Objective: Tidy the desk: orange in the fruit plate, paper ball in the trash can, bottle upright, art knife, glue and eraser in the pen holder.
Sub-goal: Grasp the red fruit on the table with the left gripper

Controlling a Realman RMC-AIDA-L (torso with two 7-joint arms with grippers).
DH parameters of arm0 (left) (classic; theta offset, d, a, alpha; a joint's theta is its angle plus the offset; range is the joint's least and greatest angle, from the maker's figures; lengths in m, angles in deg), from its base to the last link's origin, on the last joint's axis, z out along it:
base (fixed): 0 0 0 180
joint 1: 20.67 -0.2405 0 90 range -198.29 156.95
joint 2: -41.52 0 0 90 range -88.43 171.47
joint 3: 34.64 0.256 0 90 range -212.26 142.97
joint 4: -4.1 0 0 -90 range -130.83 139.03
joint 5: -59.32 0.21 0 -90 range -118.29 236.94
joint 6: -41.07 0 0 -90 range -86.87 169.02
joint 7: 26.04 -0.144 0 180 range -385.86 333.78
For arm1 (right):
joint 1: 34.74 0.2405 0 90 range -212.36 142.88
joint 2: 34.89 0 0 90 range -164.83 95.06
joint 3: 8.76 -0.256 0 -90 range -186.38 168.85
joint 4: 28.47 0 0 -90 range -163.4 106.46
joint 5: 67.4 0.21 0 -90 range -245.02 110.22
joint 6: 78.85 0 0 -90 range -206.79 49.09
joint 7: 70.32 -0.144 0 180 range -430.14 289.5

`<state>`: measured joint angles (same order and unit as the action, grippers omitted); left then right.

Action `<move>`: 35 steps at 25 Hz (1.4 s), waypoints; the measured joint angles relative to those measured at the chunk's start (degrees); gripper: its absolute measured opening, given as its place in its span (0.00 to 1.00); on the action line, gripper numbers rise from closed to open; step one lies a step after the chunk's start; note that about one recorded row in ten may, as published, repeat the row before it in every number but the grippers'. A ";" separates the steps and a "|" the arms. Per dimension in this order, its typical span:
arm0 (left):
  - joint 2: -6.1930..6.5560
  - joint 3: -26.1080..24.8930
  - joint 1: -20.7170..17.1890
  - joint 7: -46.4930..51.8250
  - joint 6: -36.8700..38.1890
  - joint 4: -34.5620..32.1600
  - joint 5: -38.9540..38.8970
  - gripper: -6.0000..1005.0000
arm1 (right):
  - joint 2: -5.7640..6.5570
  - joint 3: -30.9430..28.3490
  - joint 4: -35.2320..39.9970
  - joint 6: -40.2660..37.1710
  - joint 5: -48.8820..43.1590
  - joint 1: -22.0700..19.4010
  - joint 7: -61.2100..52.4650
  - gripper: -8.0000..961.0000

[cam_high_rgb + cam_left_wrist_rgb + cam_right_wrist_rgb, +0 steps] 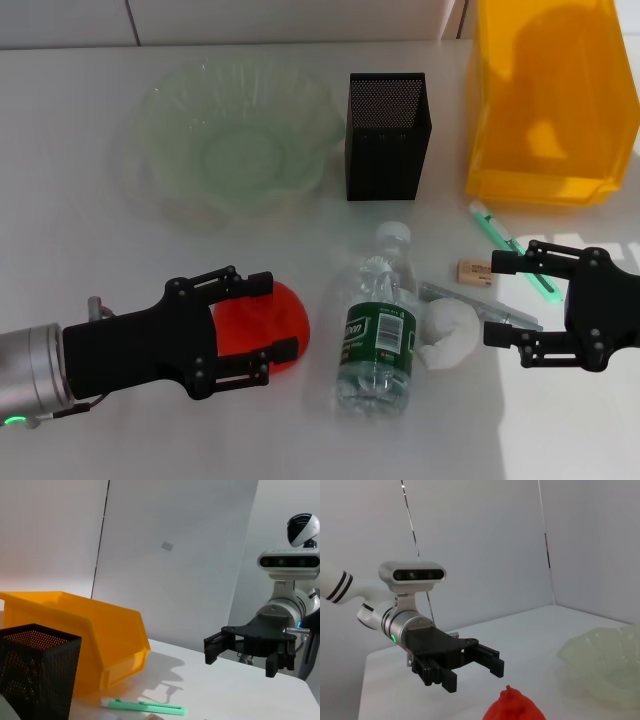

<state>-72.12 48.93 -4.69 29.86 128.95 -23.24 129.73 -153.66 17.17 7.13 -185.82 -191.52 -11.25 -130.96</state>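
Observation:
The orange (pixel 265 322) lies on the white desk; it also shows in the right wrist view (pixel 516 708). My left gripper (pixel 272 317) is open and hovers over it, as the right wrist view (pixel 472 672) shows. A water bottle (pixel 378 325) lies on its side. A white paper ball (pixel 447 331) lies next to it. My right gripper (pixel 498 299) is open beside the paper ball, above a grey glue stick (pixel 478 305). The eraser (pixel 475 272) and green art knife (pixel 512 248) lie just behind it.
The green glass fruit plate (pixel 175 190) stands at the back left. The black mesh pen holder (pixel 388 135) stands at the back centre. The yellow bin (pixel 545 100) is at the back right. The wrist views show white walls around the desk.

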 joint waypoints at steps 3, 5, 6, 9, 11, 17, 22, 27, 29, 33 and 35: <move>-0.01 -0.01 -0.37 -0.03 0.01 -0.03 0.00 0.77 | -0.08 -0.06 0.00 0.02 0.11 -0.08 0.00 0.85; 0.00 -0.23 -0.61 -0.07 0.01 -0.10 0.01 0.76 | -0.13 0.10 0.00 0.02 0.13 -0.09 0.00 0.85; 0.00 -0.46 -0.71 -0.10 0.01 -0.15 0.00 0.76 | -0.16 0.15 0.00 0.02 0.13 -0.10 0.00 0.85; -0.11 -2.04 -1.41 -0.56 0.01 -0.14 -0.01 0.75 | -0.25 -0.24 0.00 0.02 0.23 -0.17 0.11 0.85; -0.41 -3.89 -2.40 -1.86 0.15 -0.15 -0.03 0.74 | -0.27 -0.31 0.00 0.02 0.26 -0.24 0.14 0.85; -1.59 -7.15 -3.63 -4.57 -0.27 0.77 1.18 0.72 | -0.26 -0.39 0.00 0.01 0.32 -0.46 0.22 0.85; -3.46 -7.20 -3.15 -4.58 -5.80 0.89 3.09 0.71 | -0.23 -0.44 0.00 0.01 0.38 -0.47 0.22 0.85; -4.57 -7.23 -1.34 -4.31 -10.30 1.39 5.95 0.69 | -0.23 -0.45 0.00 0.25 0.38 -0.47 0.17 0.85; -4.61 -7.24 -1.23 -4.25 -10.65 1.43 5.98 0.69 | -0.23 -0.45 0.00 0.34 0.38 -0.46 0.12 0.85; -4.76 -6.73 -0.70 -4.37 -12.14 1.40 6.11 0.67 | -0.23 -0.45 0.00 0.75 0.38 -0.47 0.08 0.85; -4.85 -6.54 -0.48 -4.38 -13.83 1.35 6.16 0.67 | -0.23 -0.44 0.00 0.94 0.38 -0.47 0.08 0.85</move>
<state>-76.97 42.39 -5.17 25.48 115.13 -21.89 135.89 -153.89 16.72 7.12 -184.88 -191.14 -11.71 -130.88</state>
